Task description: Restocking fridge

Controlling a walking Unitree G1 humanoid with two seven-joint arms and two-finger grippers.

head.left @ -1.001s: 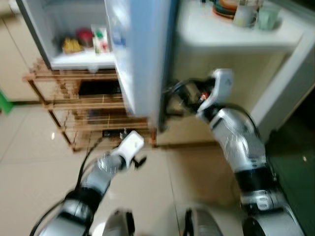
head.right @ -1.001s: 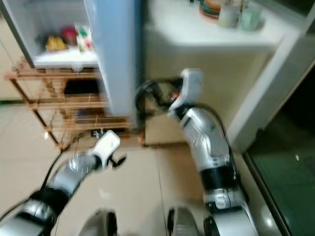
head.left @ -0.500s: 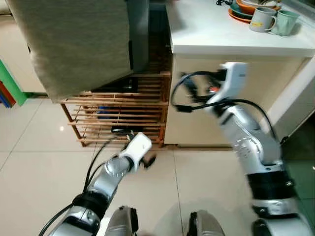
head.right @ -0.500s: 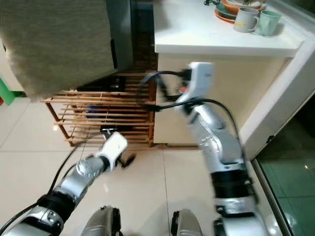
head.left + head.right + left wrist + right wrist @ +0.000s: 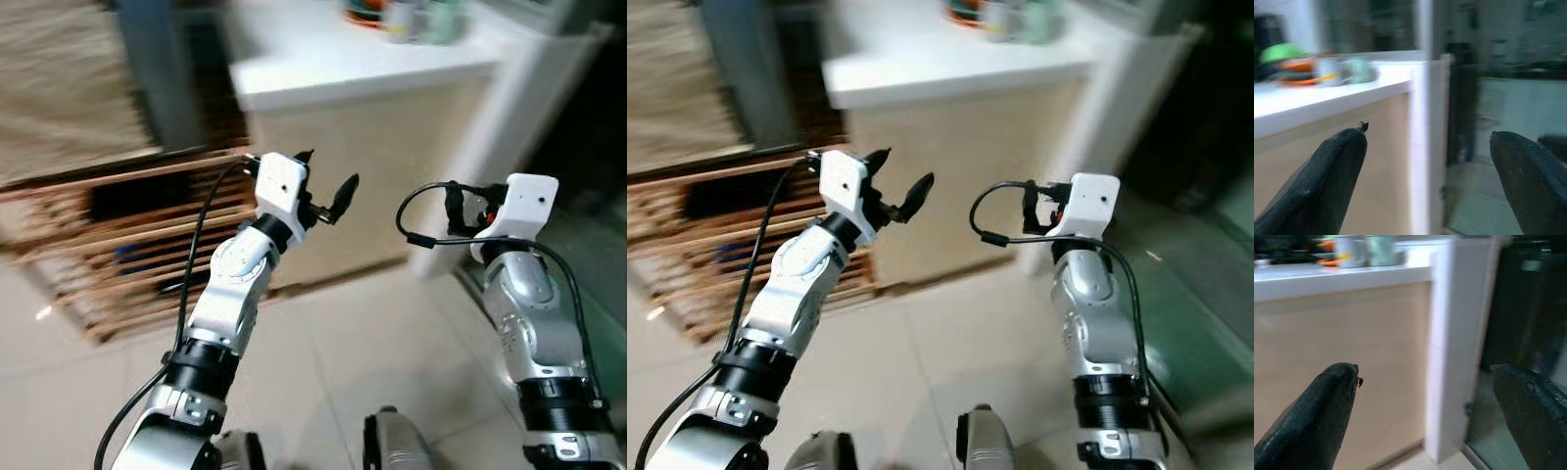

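Both grippers are empty, fingers spread: the left gripper (image 5: 326, 188) has been raised before the worktop (image 5: 333, 69), the right gripper (image 5: 1425, 421) held beside it. Cups (image 5: 421, 20) sit at its far edge. The fridge is partly seen now; restocking seems paused while turning away.

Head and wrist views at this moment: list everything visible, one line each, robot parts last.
Counter: one, white top over a beige front, ahead of the robot.
Dishes: a blurred cluster, orange, green and pale, on the counter top; count unclear.
Fridge: one, partly seen, on the wooden rack.
Wooden rack: one, brown slatted shelves, left of the counter, on the floor.
Floor: light tiles.
Left gripper: one, black fingers open, raised in front of the counter, holding nothing.
Right gripper: one, black fingers open, facing the counter's white corner post, holding nothing.
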